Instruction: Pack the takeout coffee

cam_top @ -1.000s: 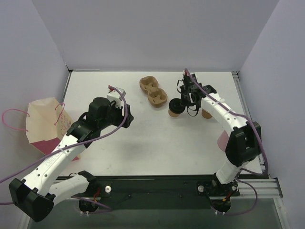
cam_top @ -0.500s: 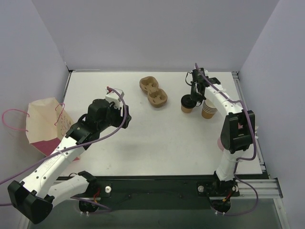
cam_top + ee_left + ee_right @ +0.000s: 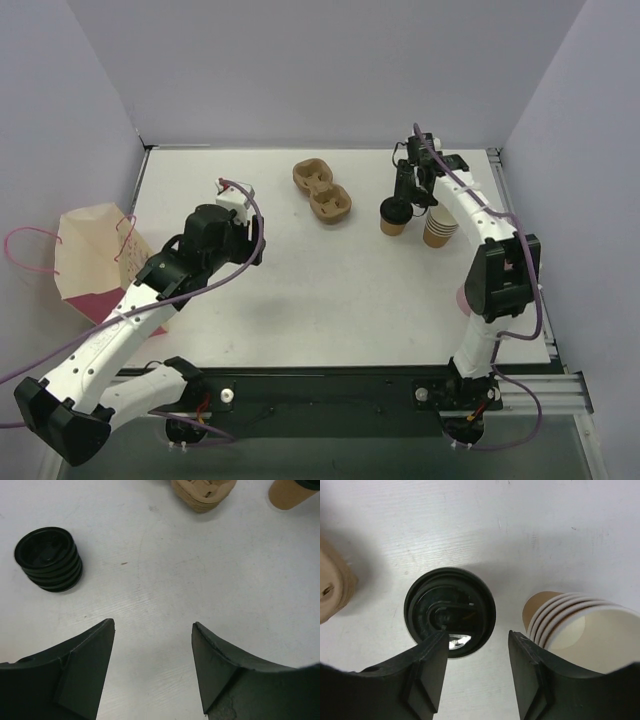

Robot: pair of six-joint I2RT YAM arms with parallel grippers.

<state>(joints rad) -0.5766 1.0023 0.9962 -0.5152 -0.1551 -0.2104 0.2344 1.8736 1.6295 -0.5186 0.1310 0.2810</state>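
The takeout coffee [image 3: 393,217] is a brown paper cup with a black lid [image 3: 450,611]. It stands upright on the table, right of the cup holder [image 3: 322,192] and left of the stack of lidless cups [image 3: 438,228]. My right gripper [image 3: 477,635] hangs open just above it; in the right wrist view its left finger overlaps the lid's near rim and part of the lid shows between the fingers. From above, the right gripper [image 3: 407,192] sits over the cup's far side. My left gripper [image 3: 153,624] is open and empty over bare table at centre-left, with the coffee [image 3: 290,491] well to the right of it.
A stack of loose black lids [image 3: 48,558] lies ahead and to the left of the left gripper. The cup holder [image 3: 202,492] has two wells. A paper bag with pink handles [image 3: 95,258] stands off the table's left edge. Lidless cups [image 3: 575,630] crowd the right finger.
The right arm carried the coffee rightward, set it beside the cup stack, and its jaws have now opened off the lid. The left arm shifted slightly left.
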